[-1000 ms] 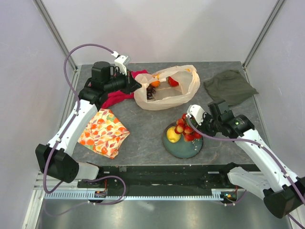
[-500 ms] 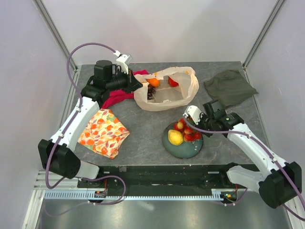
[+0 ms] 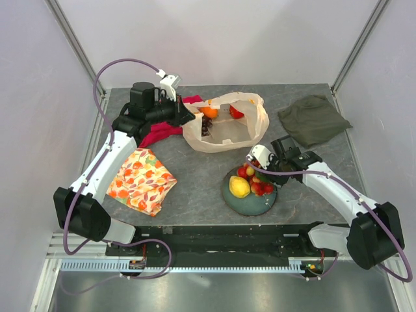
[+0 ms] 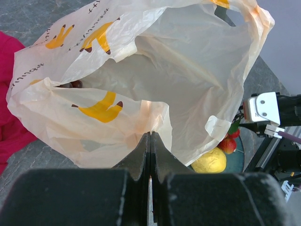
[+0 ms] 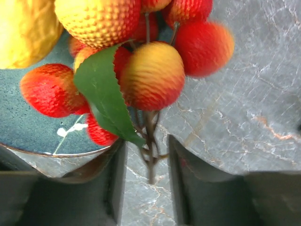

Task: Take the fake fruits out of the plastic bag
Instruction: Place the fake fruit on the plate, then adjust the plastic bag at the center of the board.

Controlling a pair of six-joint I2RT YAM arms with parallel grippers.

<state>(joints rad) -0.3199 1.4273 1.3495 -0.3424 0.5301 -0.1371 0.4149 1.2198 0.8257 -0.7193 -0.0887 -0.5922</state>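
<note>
The plastic bag (image 3: pixel 224 130) lies open at the table's back centre, with an orange (image 3: pixel 209 112), a red apple (image 3: pixel 237 112) and dark grapes (image 3: pixel 205 127) inside. My left gripper (image 3: pixel 185 116) is shut on the bag's rim (image 4: pixel 150 127) and holds the mouth open. A yellow lemon (image 3: pixel 238 186) and the red berry bunch (image 3: pixel 258 180) lie on a dark teal plate (image 3: pixel 250 205). My right gripper (image 5: pixel 148 160) is open at the plate's right edge. The bunch's stem (image 5: pixel 149 150) stands between the jaws without touching them. The berries (image 5: pixel 153 75) and their green leaf (image 5: pixel 103 99) fill the right wrist view.
A red cloth (image 3: pixel 159 133) lies under the left arm beside the bag. An orange-flowered cloth (image 3: pixel 141 180) lies at the front left. A dark green cloth (image 3: pixel 314 119) lies at the back right. White walls and metal posts enclose the table.
My right arm has swung in toward the plate and lowered, bringing the berry bunch down onto it beside the lemon. My left arm has barely moved and still holds the bag.
</note>
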